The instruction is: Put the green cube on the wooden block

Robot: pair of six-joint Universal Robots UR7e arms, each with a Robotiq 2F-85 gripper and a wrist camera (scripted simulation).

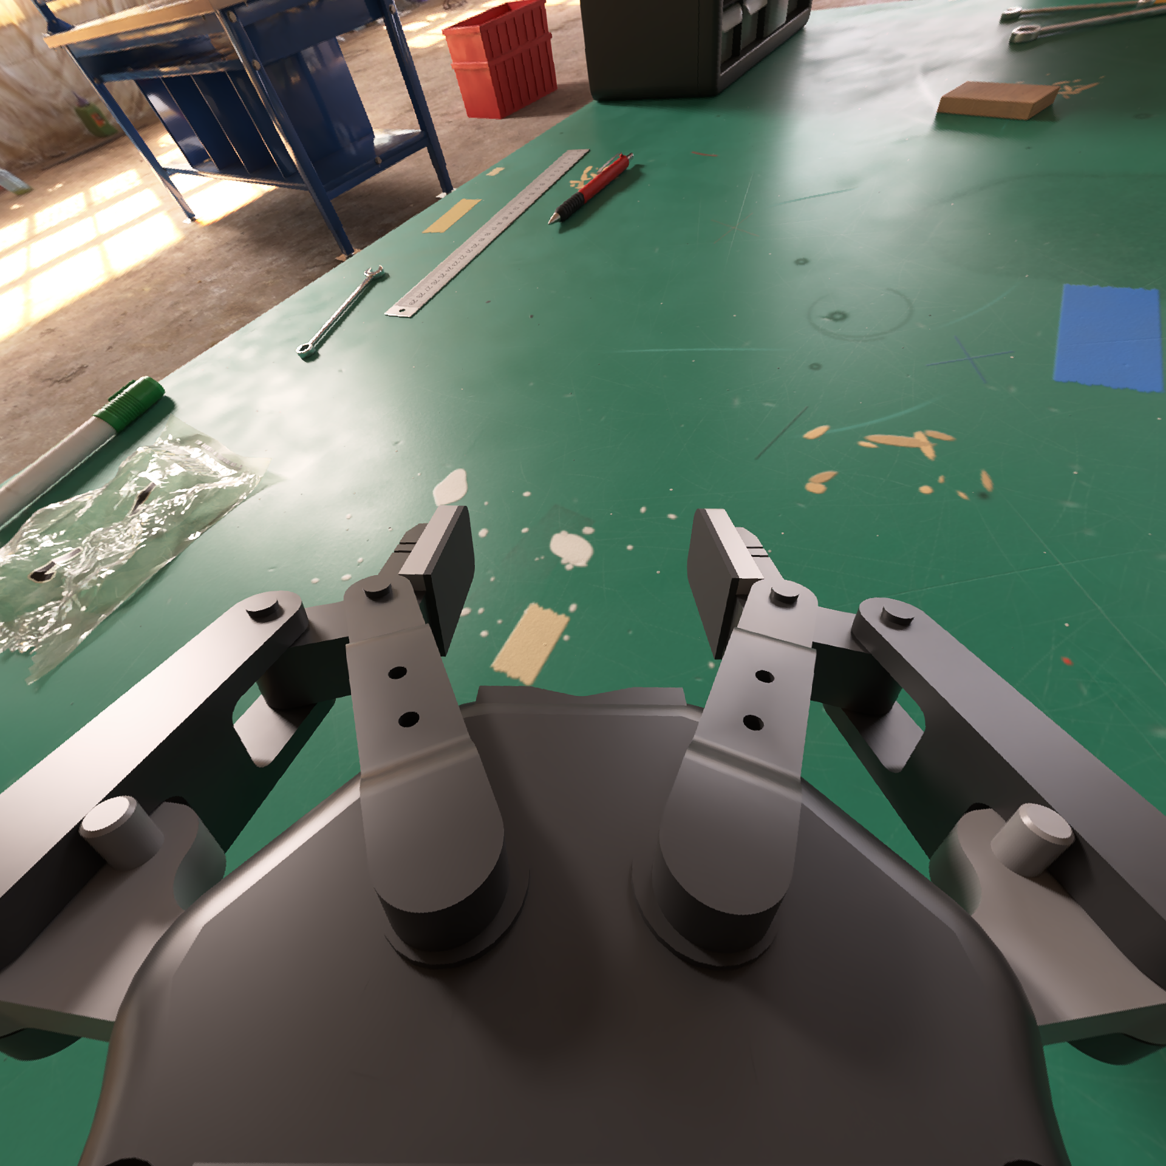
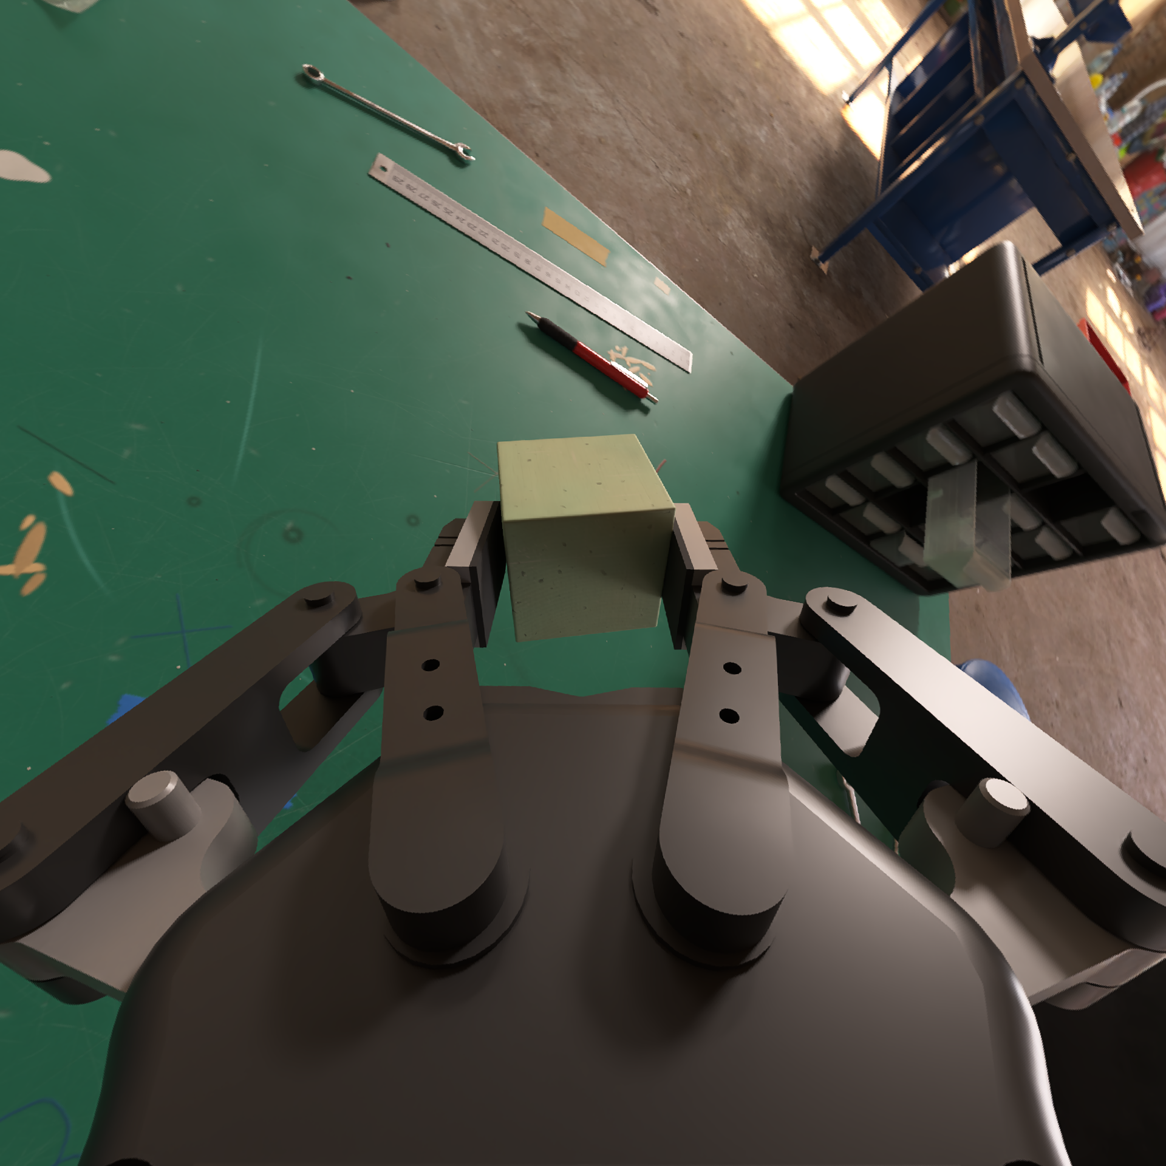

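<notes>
Cube: the pale green cube [image 2: 583, 536] is clamped between both pads of the right gripper [image 2: 583, 568] and carried clear above the green table [image 2: 189, 347], with the red pen [image 2: 593, 356] and steel ruler [image 2: 530, 262] lying beyond it. Left gripper [image 1: 580, 574] hangs over the table with jaws spread wide and nothing between them. Wooden block [image 1: 997, 100] lies flat at the far right of the left wrist view, near the dark drawer cabinet [image 1: 681, 44].

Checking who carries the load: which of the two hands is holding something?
The right hand: its fingers clamp the green cube on both sides. The left hand is open, with only table between its fingers.
</notes>
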